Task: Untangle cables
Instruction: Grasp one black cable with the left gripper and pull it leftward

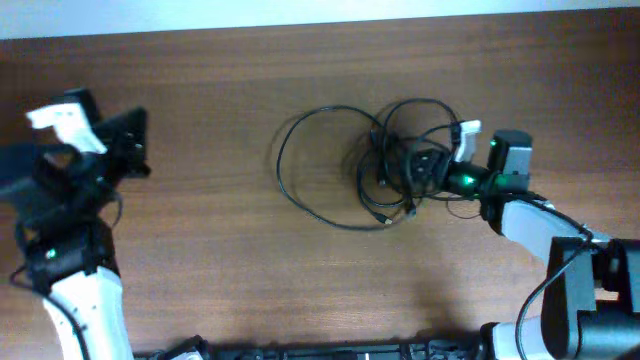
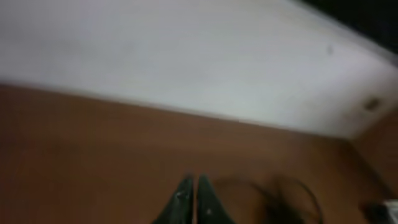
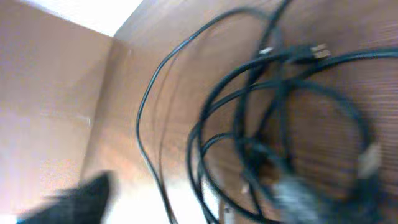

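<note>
The cables (image 1: 385, 165) lie on the wooden table as thin black cords. They are knotted in a clump at the centre, and one wide loop (image 1: 300, 170) spreads out to the left. My right gripper (image 1: 425, 168) is at the clump's right side. In the right wrist view its blurred fingers stand far apart, and the cable loops (image 3: 267, 112) lie between and beyond them. A light plug tip (image 3: 320, 50) shows near the top. My left gripper (image 1: 135, 150) hangs far to the left, its fingertips (image 2: 186, 190) pressed together on nothing. The cables (image 2: 283, 199) show faintly ahead of it.
The brown wooden table (image 1: 200, 250) runs to a pale wall (image 2: 186, 56) at the back. The right arm's body and its own wiring (image 1: 570, 270) fill the lower right corner. The left arm's base (image 1: 70, 260) stands at the lower left.
</note>
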